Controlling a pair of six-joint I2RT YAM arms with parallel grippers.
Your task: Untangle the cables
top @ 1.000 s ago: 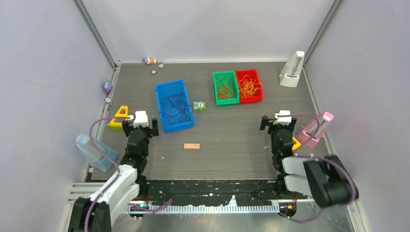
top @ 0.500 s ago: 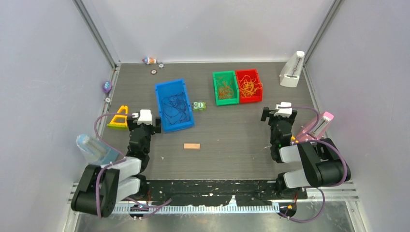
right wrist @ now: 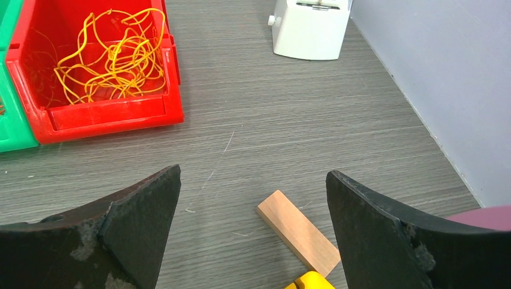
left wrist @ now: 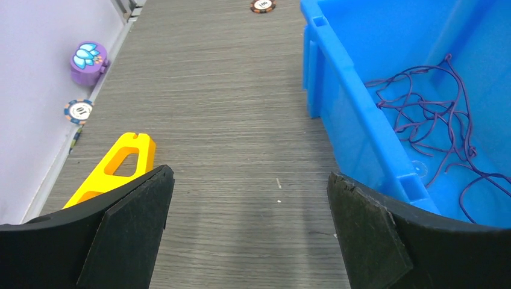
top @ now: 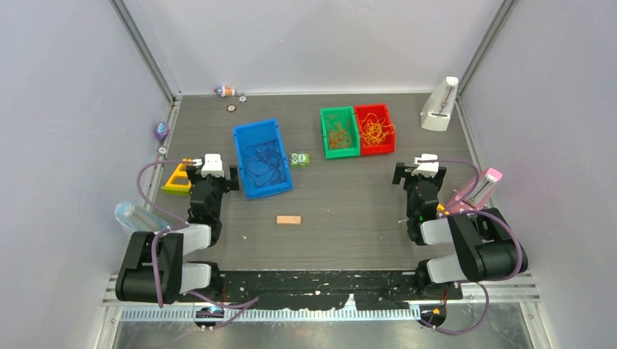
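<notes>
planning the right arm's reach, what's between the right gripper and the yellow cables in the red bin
In the right wrist view, only bare table and the near wall of the red bin separate the right gripper from the yellow cables.

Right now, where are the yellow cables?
In the top view, the yellow cables lie inside the red bin, just right of the green bin.

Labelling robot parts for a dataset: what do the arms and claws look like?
The left arm and right arm are black with pale grey covers, a white wrist block and a looping lilac hose. The left claw and right claw have broad, flat black fingers; the right's look scuffed.
</notes>
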